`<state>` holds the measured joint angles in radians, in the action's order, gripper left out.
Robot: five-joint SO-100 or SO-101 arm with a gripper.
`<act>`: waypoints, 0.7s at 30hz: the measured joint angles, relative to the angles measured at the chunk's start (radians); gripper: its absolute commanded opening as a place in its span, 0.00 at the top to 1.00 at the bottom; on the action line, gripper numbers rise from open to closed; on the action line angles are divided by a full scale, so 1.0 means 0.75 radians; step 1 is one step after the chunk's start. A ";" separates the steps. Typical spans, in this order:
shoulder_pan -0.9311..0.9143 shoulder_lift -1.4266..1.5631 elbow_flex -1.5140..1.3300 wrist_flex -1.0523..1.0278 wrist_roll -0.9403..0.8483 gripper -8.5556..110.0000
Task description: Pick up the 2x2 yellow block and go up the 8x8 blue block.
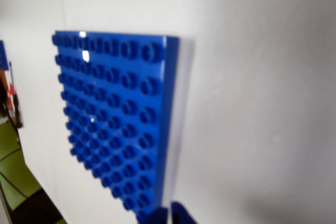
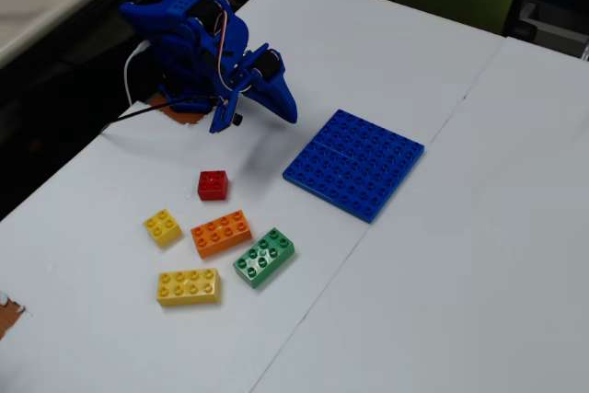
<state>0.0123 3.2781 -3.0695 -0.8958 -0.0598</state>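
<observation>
Blurring softly in the wrist view, glare glinting off the 8x8 blue block; evenly lighting the fixed view

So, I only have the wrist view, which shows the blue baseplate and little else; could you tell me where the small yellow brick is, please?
Observer: In the fixed view, the 2x2 yellow block lies on the table, left of the orange brick.
Operator: Is the gripper near it?
Observer: No, the gripper hangs above the table beside the 8x8 blue block, holding nothing.
Operator: Anything that could be confused with it?
Observer: Yes, a longer yellow brick lies below it in that view.
</observation>
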 measured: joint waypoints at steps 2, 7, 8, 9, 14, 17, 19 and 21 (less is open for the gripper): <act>0.002 0.000 0.000 0.000 -0.010 0.92; 0.010 0.000 -0.014 0.049 -0.110 0.93; 0.008 0.000 -0.022 0.082 -0.176 0.93; 0.006 0.000 -0.035 0.129 -0.284 0.93; -0.006 0.000 -0.043 0.239 -0.955 0.93; -0.008 0.000 -0.039 0.239 -1.340 0.93; -0.008 0.000 -0.039 0.202 -1.587 0.93; -0.016 0.000 -0.025 0.147 -1.779 0.93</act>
<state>0.0000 3.2781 -3.0879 -0.7854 -1.3944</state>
